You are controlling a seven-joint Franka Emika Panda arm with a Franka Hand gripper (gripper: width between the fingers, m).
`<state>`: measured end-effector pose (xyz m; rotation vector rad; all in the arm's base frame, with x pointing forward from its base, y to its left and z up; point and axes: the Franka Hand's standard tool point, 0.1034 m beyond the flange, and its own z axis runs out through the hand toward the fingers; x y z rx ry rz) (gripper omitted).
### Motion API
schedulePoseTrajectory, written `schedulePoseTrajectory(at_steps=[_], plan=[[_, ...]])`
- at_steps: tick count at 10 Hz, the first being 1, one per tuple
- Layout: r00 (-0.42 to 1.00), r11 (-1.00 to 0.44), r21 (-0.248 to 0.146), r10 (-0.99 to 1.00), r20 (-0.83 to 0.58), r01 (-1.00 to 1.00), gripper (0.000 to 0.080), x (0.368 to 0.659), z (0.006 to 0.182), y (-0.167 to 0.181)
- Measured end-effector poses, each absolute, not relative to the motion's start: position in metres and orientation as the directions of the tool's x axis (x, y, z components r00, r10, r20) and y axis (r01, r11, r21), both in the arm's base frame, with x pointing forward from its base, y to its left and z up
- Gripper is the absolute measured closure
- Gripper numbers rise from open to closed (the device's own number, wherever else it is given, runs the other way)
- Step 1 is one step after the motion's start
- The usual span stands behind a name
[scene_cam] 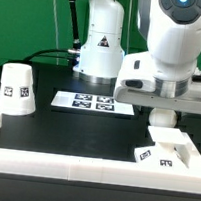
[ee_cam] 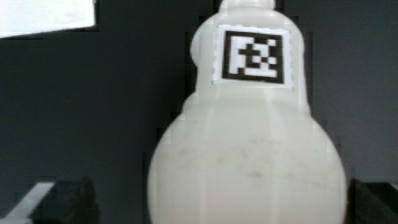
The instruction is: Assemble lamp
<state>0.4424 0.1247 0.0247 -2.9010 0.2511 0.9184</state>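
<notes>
Black table (scene_cam: pixel 75 136): shade (scene_cam: pixel 16 88), marker board (scene_cam: pixel 93 103), square base (scene_cam: pixel 166 156)

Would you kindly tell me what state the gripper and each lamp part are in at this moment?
gripper: open around the bulb, above the base.
bulb: on top of the base, not held by the gripper.
base: lying on the table, the bulb on top of it.
shade: standing on the table, narrow end up, apart from the gripper.
marker board: lying flat on the table.
</notes>
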Motion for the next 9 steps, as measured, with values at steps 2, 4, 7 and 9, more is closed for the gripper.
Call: schedulePoseTrajectory(at_steps=[2,4,7,9], plan=[[0.805,-0.982,-0.028,-0.136,-0.578,-0.186,0.0100,0.4369,0.0176,0.1257],[0.804,-0.982,-0.027,-0.137,-0.578,-0.186,0.0100,0.4358,0.0164,0.1253],[0.805,-0.982,-0.027,-0.137,-0.578,-0.187,0.0223,0.4360,0.0164,0.1251],[0.805,-0.982,-0.028,-0.136,-0.578,-0.186,0.0223,0.4362,0.0164,0.1244]])
